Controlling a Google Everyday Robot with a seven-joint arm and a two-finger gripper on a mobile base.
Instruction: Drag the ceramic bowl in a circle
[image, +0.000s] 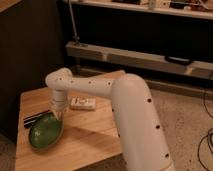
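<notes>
The ceramic bowl (46, 132) is a wide, shallow, glossy green dish lying near the front left of the wooden table (95, 142). My white arm reaches over the table from the right. The gripper (57, 114) points down at the bowl's far right rim and touches it there. The arm hides much of the table's right side.
A white bottle with dark print (82, 104) lies just right of the gripper. A flat black object (36, 118) lies behind the bowl at the left. The table's left and front edges are close to the bowl. A dark shelf unit stands behind.
</notes>
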